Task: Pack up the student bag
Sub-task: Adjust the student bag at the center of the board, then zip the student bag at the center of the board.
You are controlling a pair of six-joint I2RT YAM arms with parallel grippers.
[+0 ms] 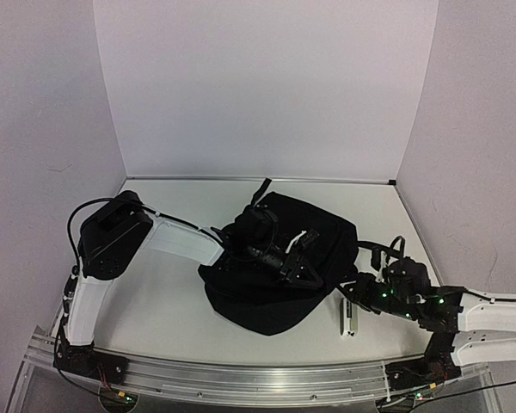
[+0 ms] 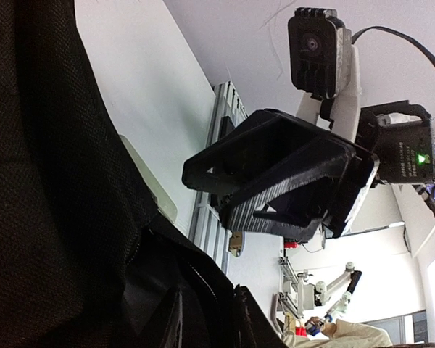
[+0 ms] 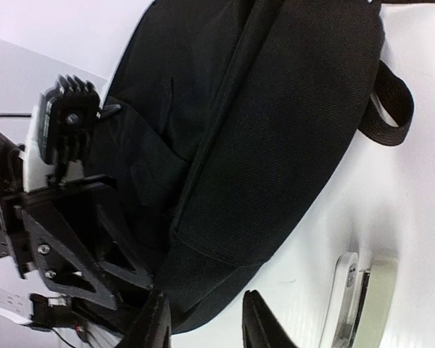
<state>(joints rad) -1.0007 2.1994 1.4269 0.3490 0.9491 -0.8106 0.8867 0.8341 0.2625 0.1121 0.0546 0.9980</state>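
The student bag (image 1: 271, 288) is a large black fabric backpack lying in the middle of the table. My left gripper (image 1: 297, 263) hangs over its top. In the left wrist view that gripper (image 2: 209, 316) has its dark fingers a little apart, with a fold of the bag (image 2: 51, 181) and its zipper edge between them. Whether they pinch the fold does not show. My right gripper (image 3: 203, 328) stands open just off the bag's (image 3: 275, 130) lower right edge, with the bag's black edge and some table between its fingers. It also appears in the top view (image 1: 351, 287).
A pale white and grey oblong object (image 1: 350, 317) lies on the table right of the bag, near the right gripper; the right wrist view shows this object (image 3: 359, 299) too. A bag strap loop (image 3: 393, 101) sticks out. An aluminium rail (image 1: 241, 376) runs along the near edge.
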